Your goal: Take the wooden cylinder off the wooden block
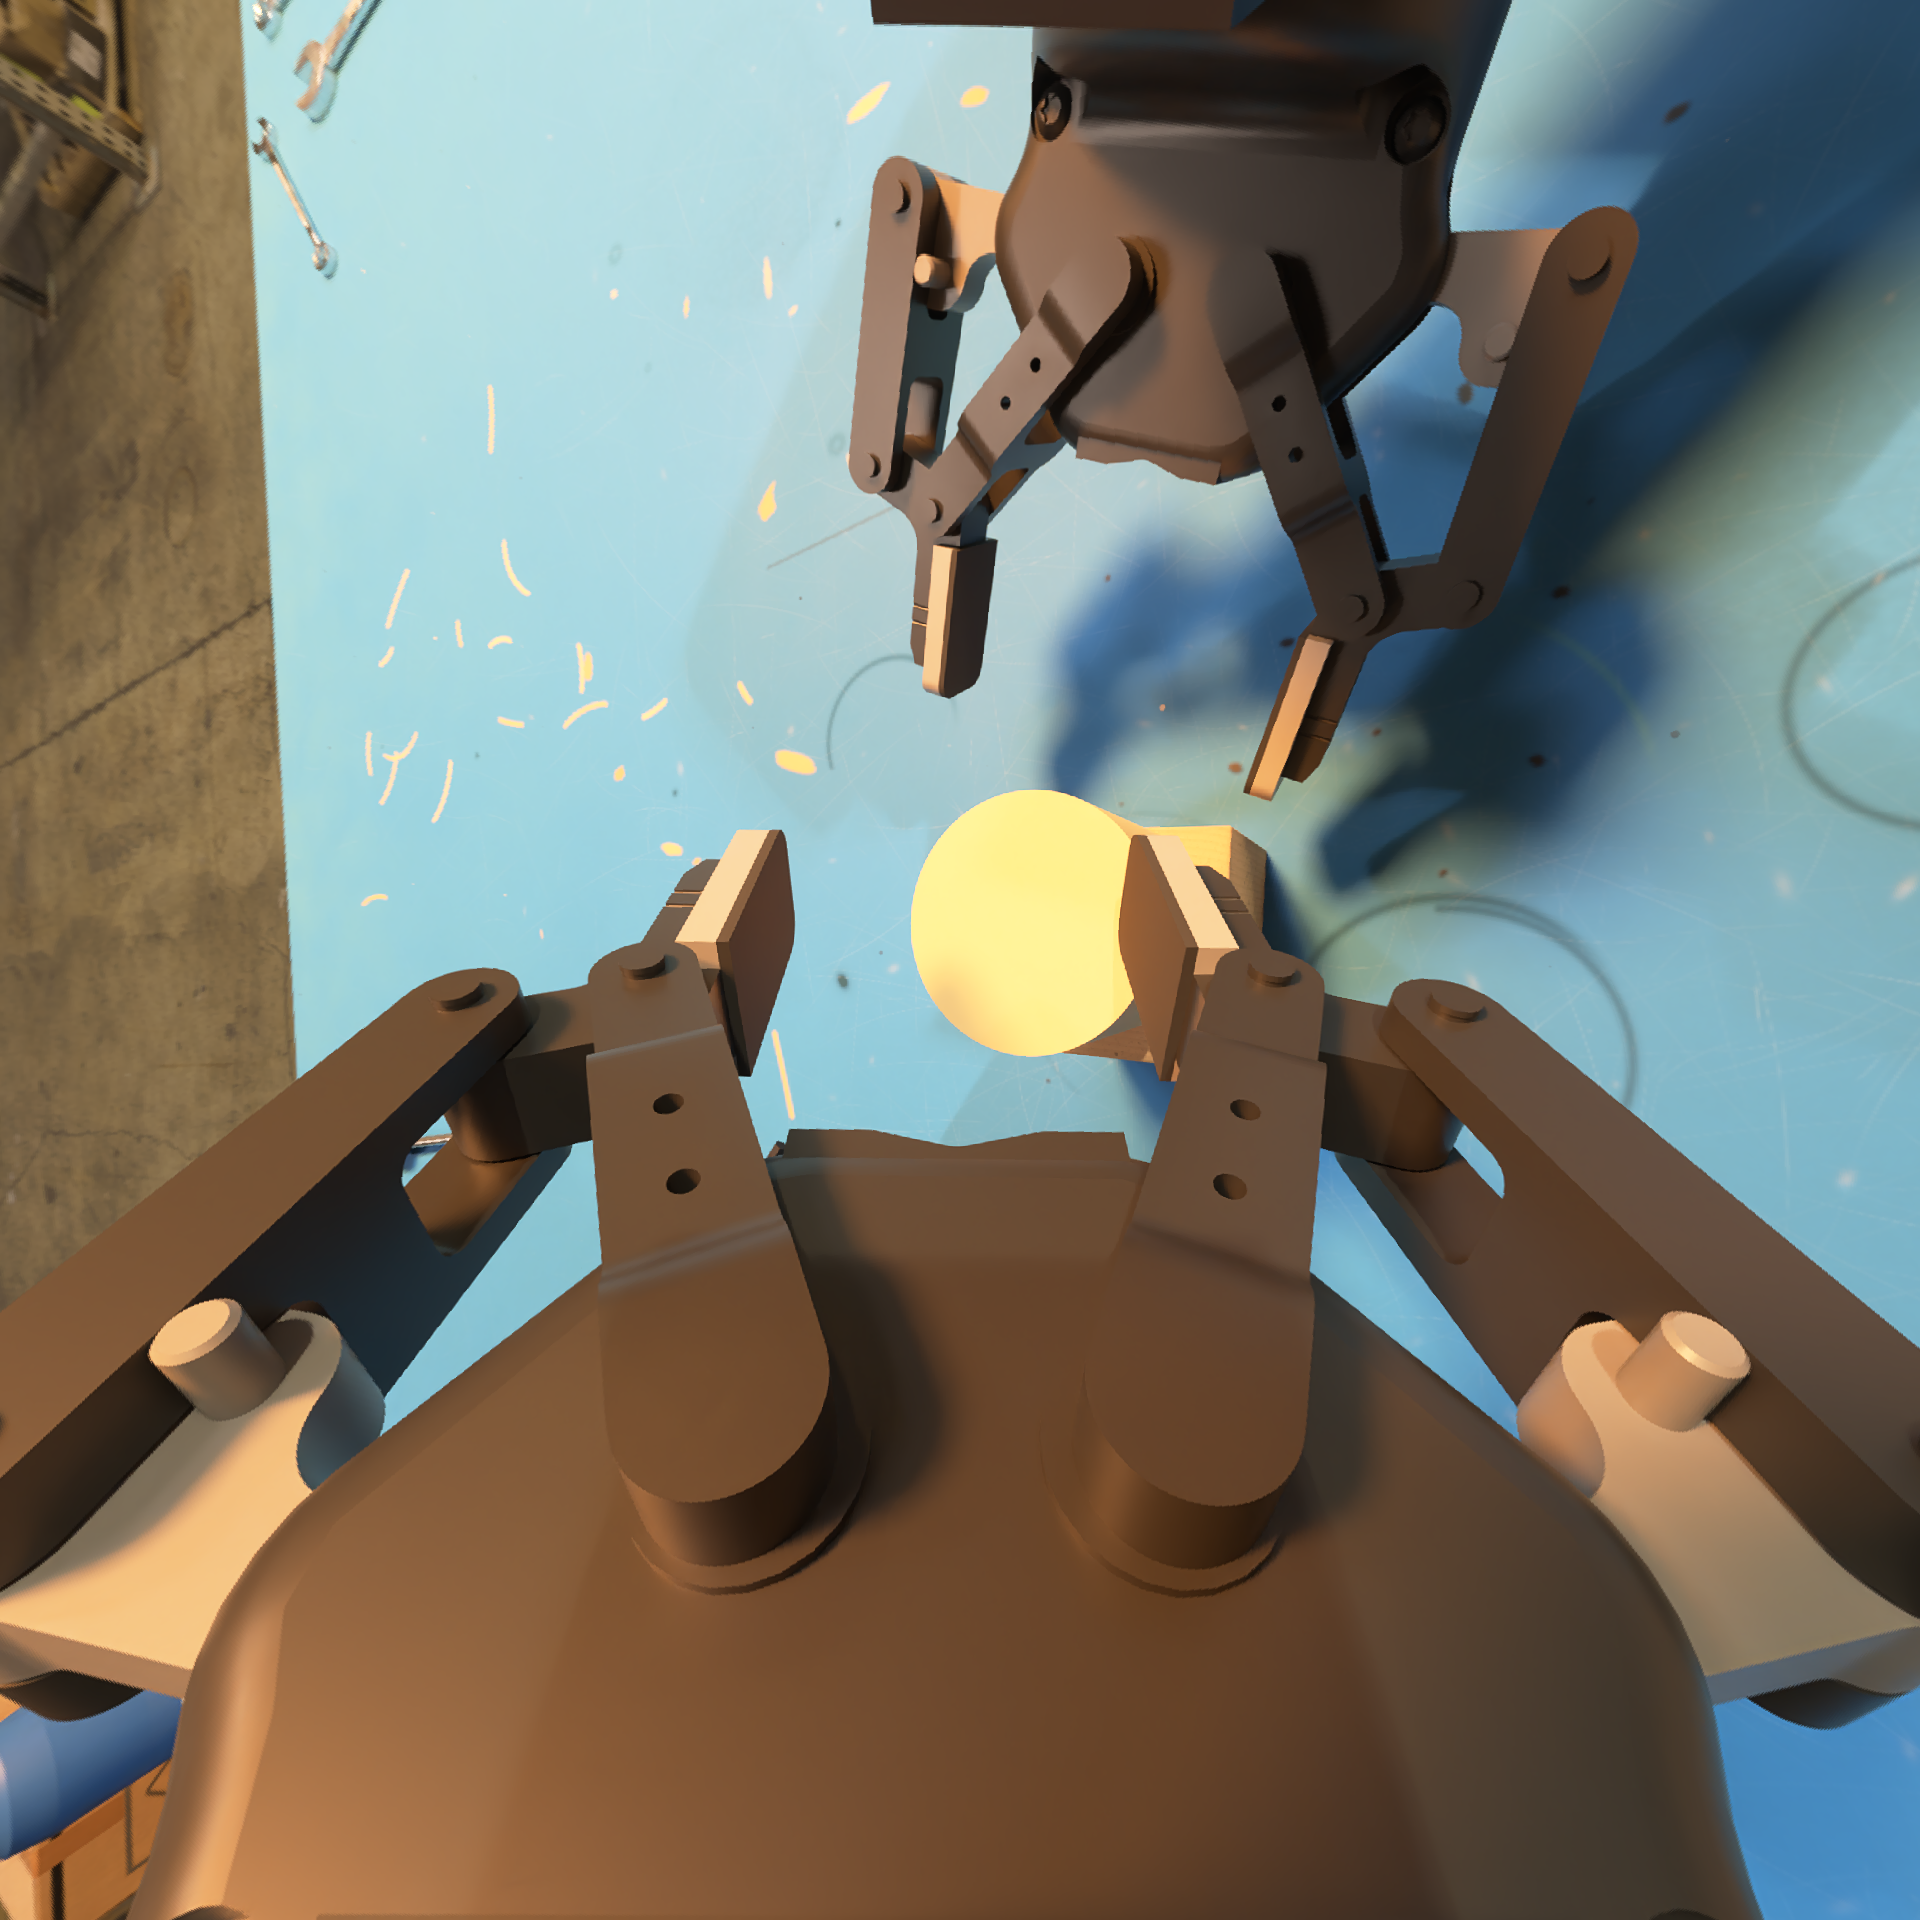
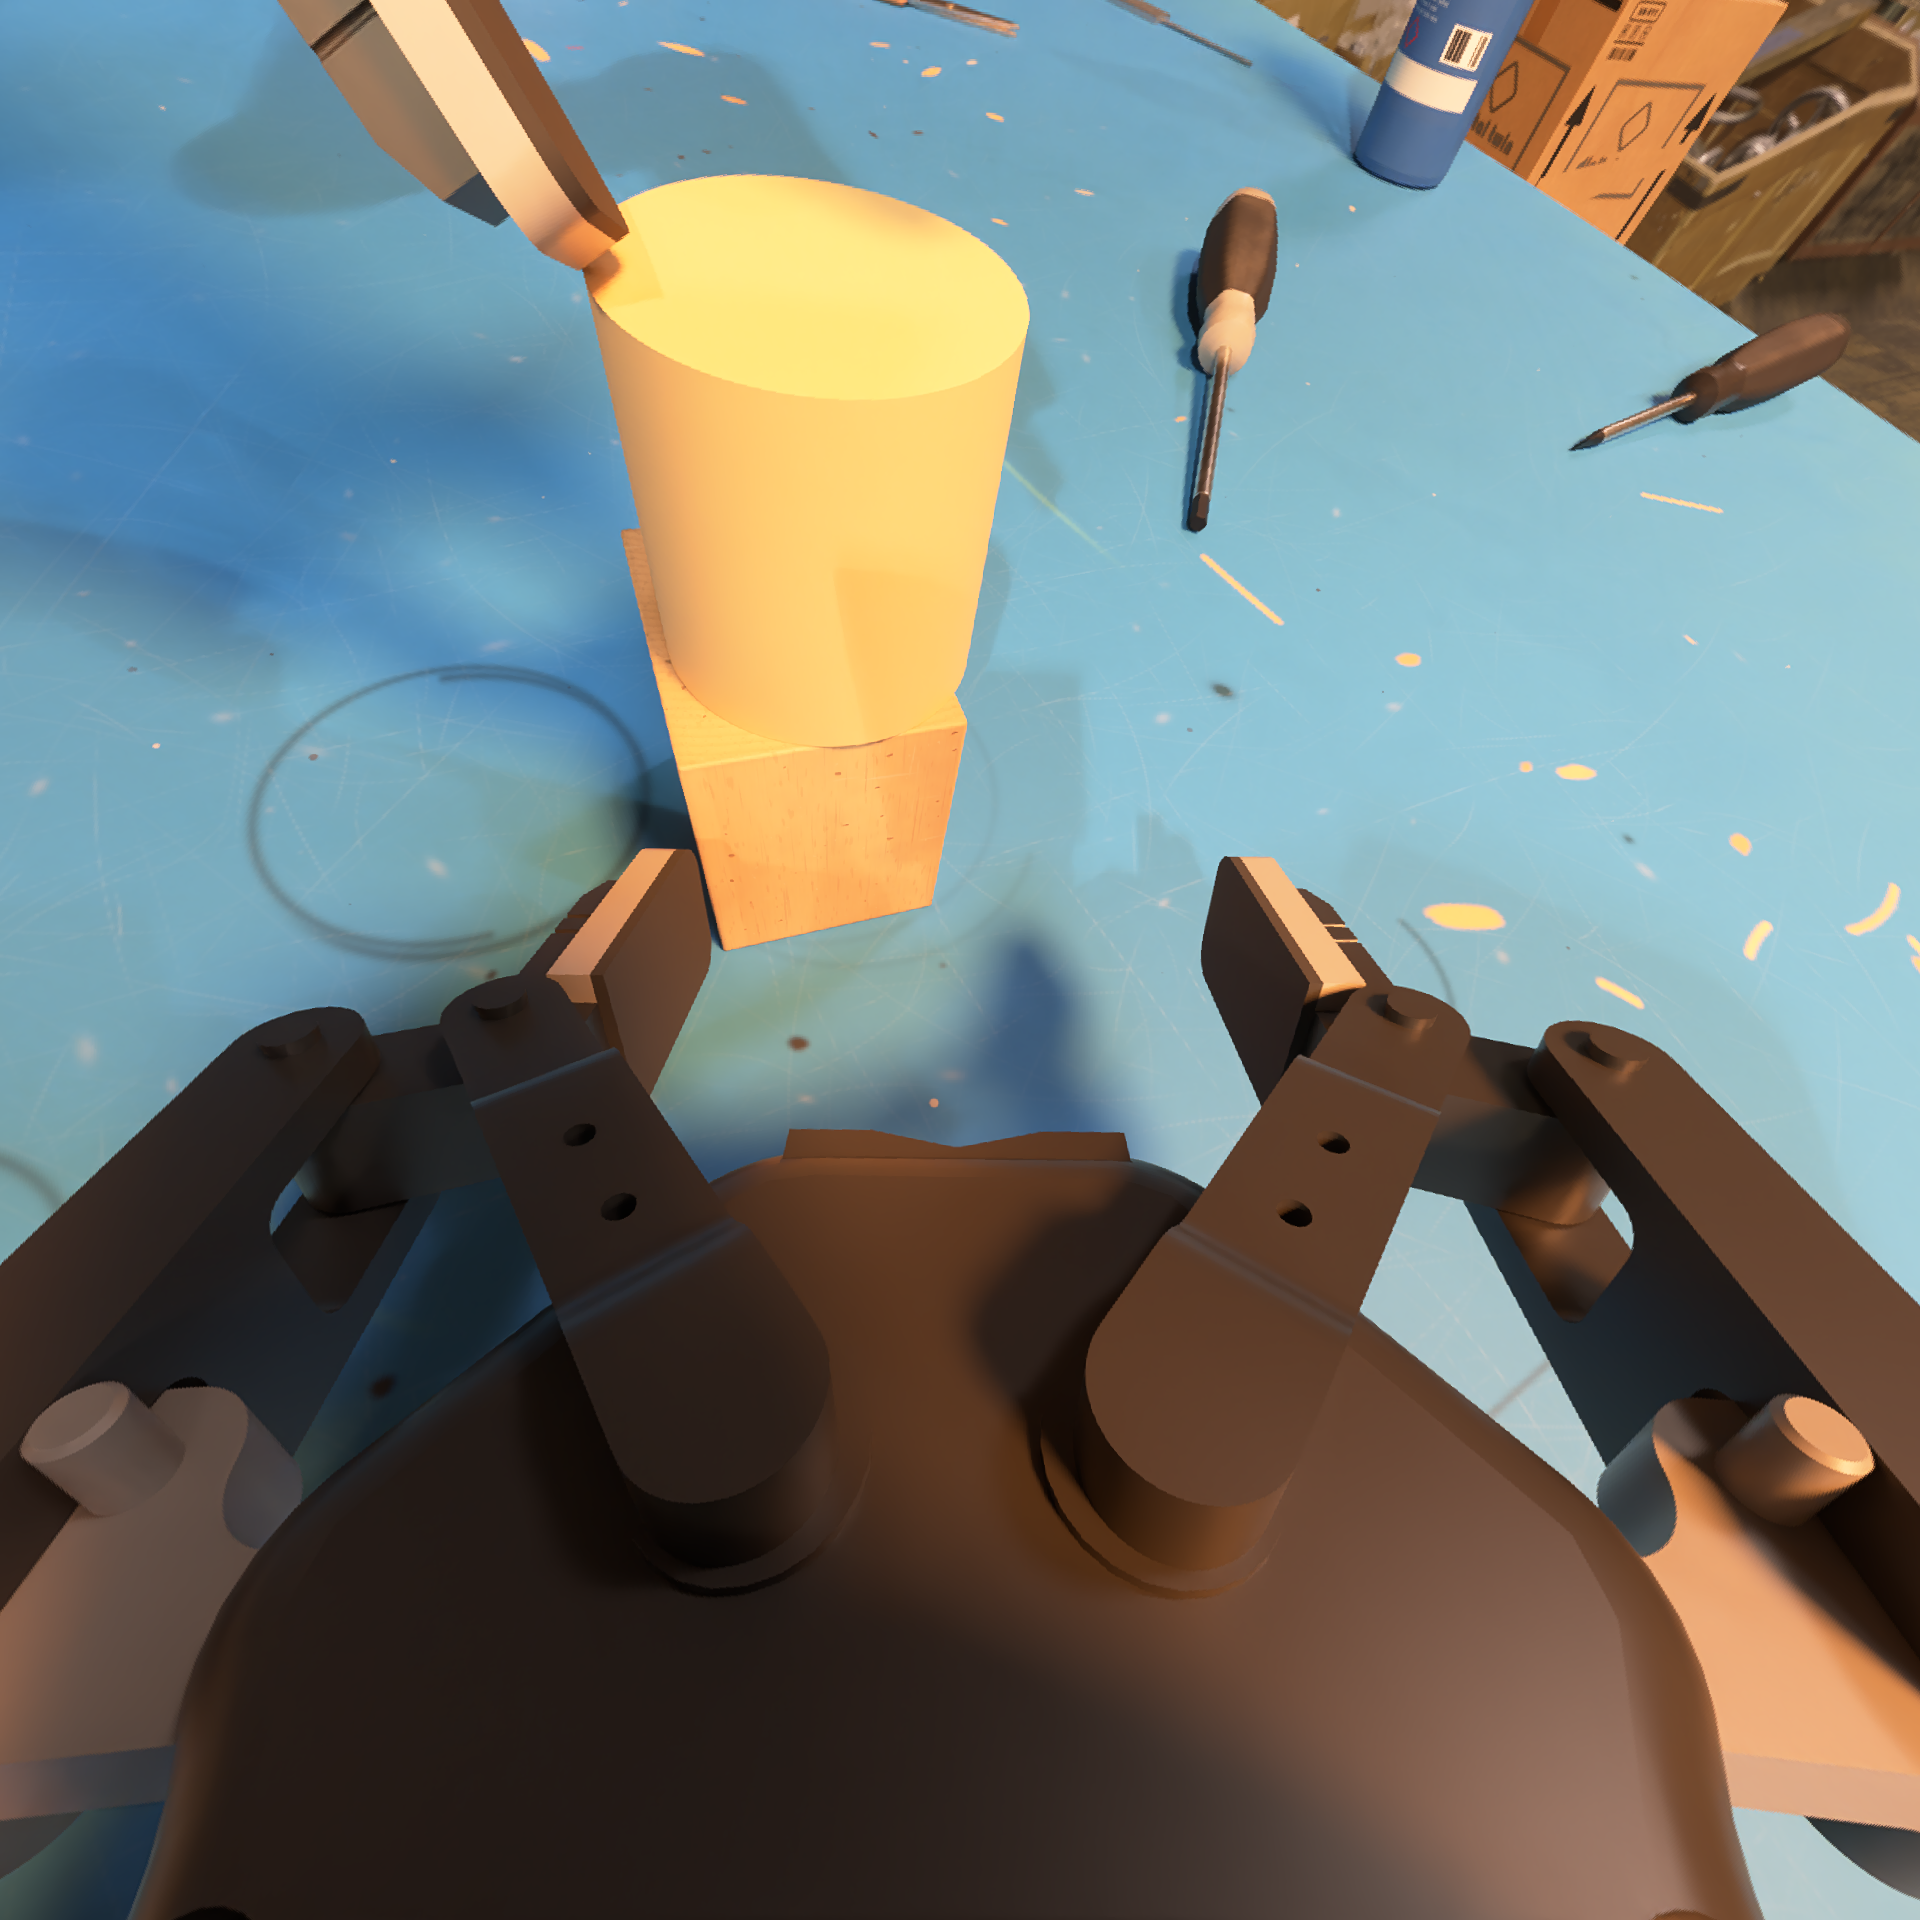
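Observation:
A pale wooden cylinder (image 2: 821, 468) stands upright on a wooden block (image 2: 831, 831) on the blue table. In the left wrist view I look down on the cylinder's round top (image 1: 1023, 920); a corner of the block (image 1: 1221, 852) shows behind it. My left gripper (image 1: 961, 935) is open above the cylinder, which lies between the fingers, close to the right one. One left finger (image 2: 488, 125) reaches the cylinder's top rim. My right gripper (image 2: 961, 925) is open and empty, low in front of the block; it also shows in the left wrist view (image 1: 1122, 675).
Two screwdrivers (image 2: 1231, 312) (image 2: 1745, 379) lie on the table to the right of the stack. A blue bottle (image 2: 1429, 94) and a cardboard box (image 2: 1621, 94) stand at the far right edge. Wrenches (image 1: 296, 192) lie near the table's left edge, by the concrete floor (image 1: 125, 623).

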Motion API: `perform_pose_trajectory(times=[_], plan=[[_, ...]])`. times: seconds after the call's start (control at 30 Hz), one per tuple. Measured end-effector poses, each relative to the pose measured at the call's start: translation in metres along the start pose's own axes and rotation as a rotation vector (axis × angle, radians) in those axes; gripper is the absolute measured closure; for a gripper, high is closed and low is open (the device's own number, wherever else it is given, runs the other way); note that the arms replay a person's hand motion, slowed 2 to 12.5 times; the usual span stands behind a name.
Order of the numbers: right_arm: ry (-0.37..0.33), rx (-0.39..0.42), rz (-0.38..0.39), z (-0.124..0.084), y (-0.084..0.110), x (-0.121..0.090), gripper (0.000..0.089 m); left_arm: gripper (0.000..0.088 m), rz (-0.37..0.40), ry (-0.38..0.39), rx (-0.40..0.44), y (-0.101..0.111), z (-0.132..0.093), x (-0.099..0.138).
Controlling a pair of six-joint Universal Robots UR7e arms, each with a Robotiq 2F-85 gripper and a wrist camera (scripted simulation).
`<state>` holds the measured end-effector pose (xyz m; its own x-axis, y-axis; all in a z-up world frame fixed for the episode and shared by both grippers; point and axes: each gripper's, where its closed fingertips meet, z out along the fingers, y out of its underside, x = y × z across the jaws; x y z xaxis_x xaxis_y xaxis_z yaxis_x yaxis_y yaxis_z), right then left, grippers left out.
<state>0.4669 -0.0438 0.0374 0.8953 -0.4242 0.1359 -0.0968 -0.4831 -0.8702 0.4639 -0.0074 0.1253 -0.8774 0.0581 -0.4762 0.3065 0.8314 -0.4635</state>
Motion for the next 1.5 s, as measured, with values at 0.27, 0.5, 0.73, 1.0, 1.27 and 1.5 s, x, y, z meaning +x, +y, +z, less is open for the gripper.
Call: perform_pose_trajectory(times=[0.27,0.5,0.73,1.0,1.27,1.5], plan=[[-0.002,-0.002,-0.005,-0.001,0.0,0.0,0.0077,0.0253,-0.054,0.102,-0.011,0.0,0.0,0.004],[-0.007,-0.004,0.004,0.0,0.001,0.0,0.0077,0.0237,-0.095,0.16,0.025,-0.004,-0.003,0.008],[-0.012,-0.005,0.011,0.0,0.001,0.001,0.0078,0.0206,-0.09,0.183,-0.017,0.005,-0.001,0.012],[-0.015,-0.004,0.006,0.0,0.001,0.001,0.0078,0.0198,-0.09,0.218,-0.075,0.016,0.008,0.016],[-0.015,-0.003,-0.011,0.0,0.0,0.0,0.0079,0.021,-0.11,0.28,-0.09,0.021,0.017,0.021],[-0.014,-0.001,-0.023,-0.001,0.0,0.0,0.008,0.0219,-0.162,0.37,-0.114,0.023,0.021,0.025]])
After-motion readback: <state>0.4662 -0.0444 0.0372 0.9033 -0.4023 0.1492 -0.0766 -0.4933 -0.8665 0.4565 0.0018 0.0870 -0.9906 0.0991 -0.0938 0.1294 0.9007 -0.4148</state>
